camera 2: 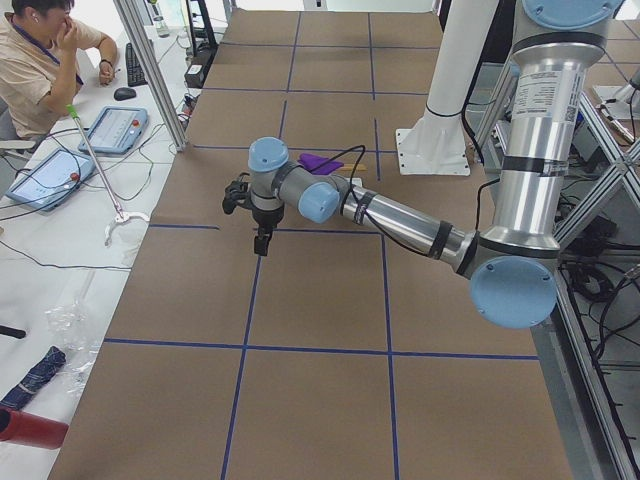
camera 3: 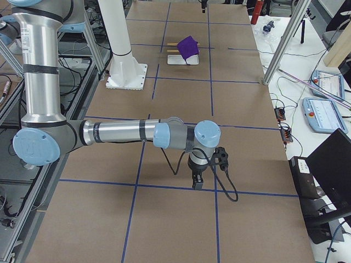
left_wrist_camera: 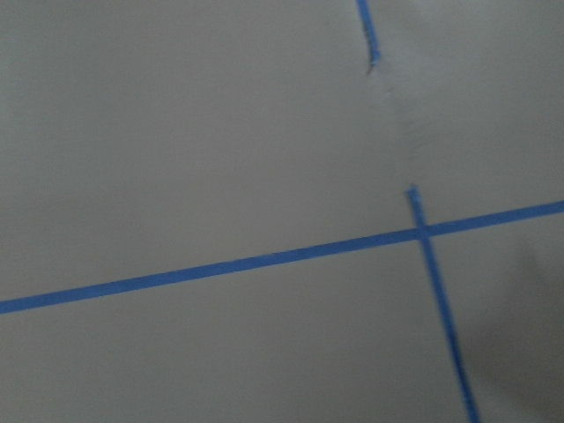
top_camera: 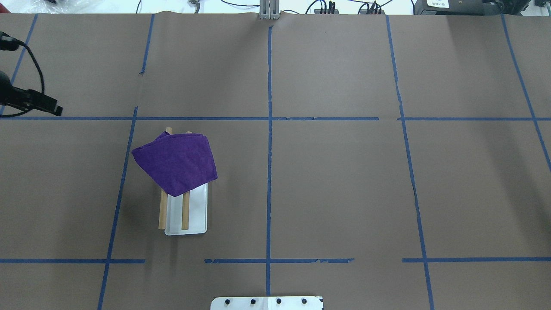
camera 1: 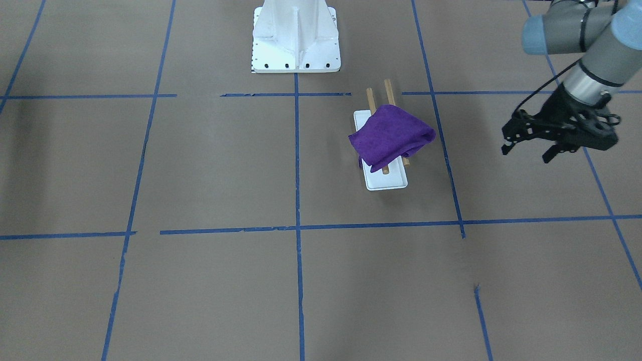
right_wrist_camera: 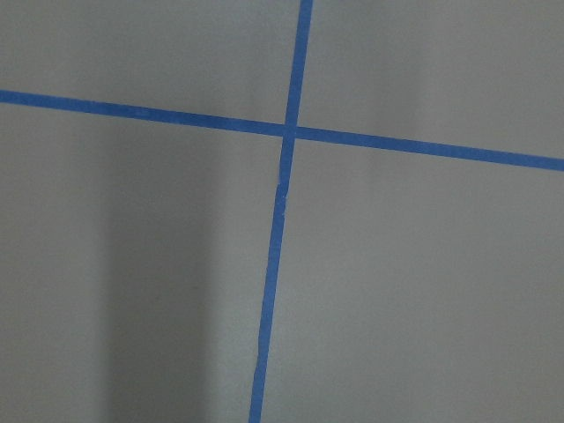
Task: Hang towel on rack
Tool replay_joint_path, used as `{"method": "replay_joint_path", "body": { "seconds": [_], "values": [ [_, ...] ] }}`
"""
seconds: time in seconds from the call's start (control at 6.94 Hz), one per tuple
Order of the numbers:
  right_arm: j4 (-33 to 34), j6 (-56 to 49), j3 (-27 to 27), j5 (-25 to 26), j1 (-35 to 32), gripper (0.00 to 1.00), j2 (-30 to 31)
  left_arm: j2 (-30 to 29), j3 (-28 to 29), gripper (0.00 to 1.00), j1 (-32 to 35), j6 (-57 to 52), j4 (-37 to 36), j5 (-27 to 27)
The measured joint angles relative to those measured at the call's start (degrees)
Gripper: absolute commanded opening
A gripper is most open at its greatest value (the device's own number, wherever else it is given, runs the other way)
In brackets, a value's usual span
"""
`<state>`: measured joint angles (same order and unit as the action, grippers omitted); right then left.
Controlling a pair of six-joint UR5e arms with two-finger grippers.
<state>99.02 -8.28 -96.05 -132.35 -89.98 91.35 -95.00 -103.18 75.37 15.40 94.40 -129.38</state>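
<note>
Towel: the folded purple cloth towel [camera 1: 391, 135] lies over the light-brown wooden two-rod rack [camera 1: 387, 88], well apart from both jaws.
Left: the black left gripper [camera 1: 526, 153] has its jaws spread.
Right: the right gripper [camera 3: 196, 181] is open.

The towel [top_camera: 176, 163] is hiding the rack [top_camera: 162, 211]'s middle. The left gripper [camera 1: 527, 153] is running off the overhead view's nine o'clock edge.

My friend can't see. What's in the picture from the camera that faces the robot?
A purple towel is draped over the two wooden rods of a small white-based rack on a brown table with blue tape lines. The left gripper hovers open and empty at the picture's right, away from the towel. A white pedestal stands at the top.
</note>
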Motion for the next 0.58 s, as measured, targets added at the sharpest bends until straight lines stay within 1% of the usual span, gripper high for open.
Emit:
{"method": "replay_joint_path", "body": {
  "seconds": [0.14,0.29,0.43,0.58],
  "values": [
    [-0.12,1.26,0.24,-0.43,-0.37,1.0,0.12,0.19,3.21,1.0,5.17,-10.74,-3.92,-0.25],
    [-0.21,2.13,0.14,-0.52,-0.47,1.0,0.16,0.93,6.96,1.0,9.13,-17.08,-6.22,-0.24],
    [-0.3,2.44,0.05,-0.47,-0.49,1.0,0.25,2.73,9.56,1.0,12.18,-20.62,-7.14,-0.15],
    [-0.37,2.53,0.02,-0.37,-0.52,1.0,0.29,4.83,10.3,1.0,14.64,-23.21,-7.5,-0.18]
  ]
}}
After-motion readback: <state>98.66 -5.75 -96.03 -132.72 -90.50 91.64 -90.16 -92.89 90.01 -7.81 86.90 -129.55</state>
